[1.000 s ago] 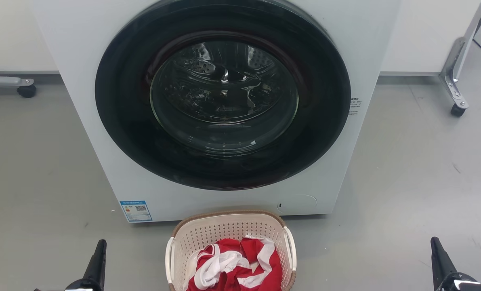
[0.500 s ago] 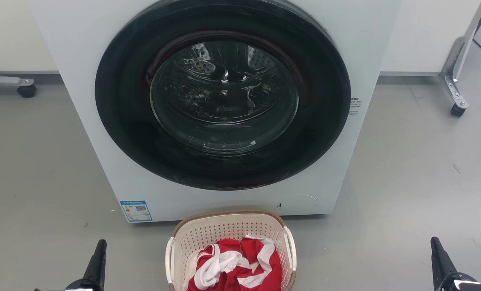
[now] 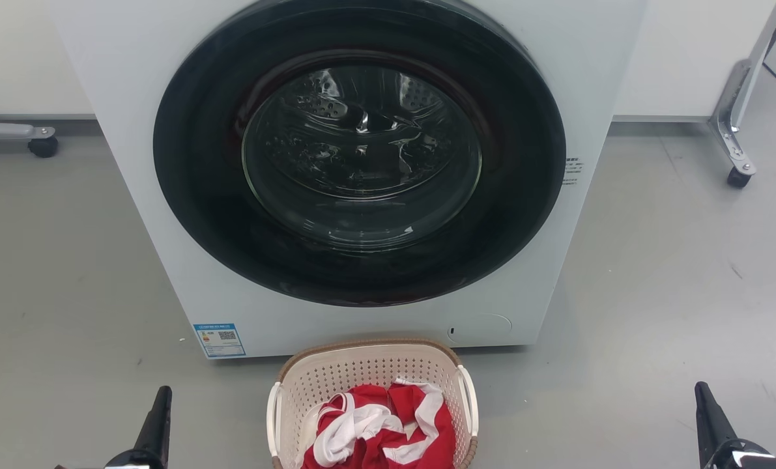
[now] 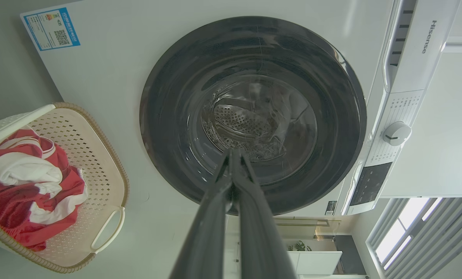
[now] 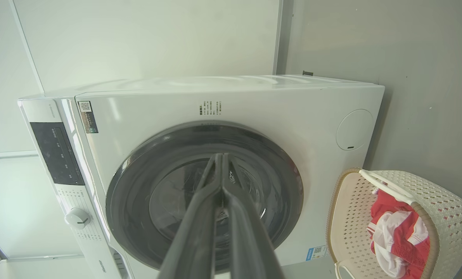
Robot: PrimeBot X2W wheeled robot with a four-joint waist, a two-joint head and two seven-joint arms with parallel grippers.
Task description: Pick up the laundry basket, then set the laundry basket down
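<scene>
Bare floor (image 3: 68,312) left and right of basket (image 3: 361,368), open up to both side handles. Washer (image 3: 244,312) just behind far rim, blocking that side. Clothes (image 3: 388,423) heaped inside; open from above.

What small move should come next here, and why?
Probably swing the left gripper and right gripper inward toward the white side handles of the laundry basket, opening on the way. Both are shut, far out to either side, touching nothing, and the basket sits on the floor.
</scene>
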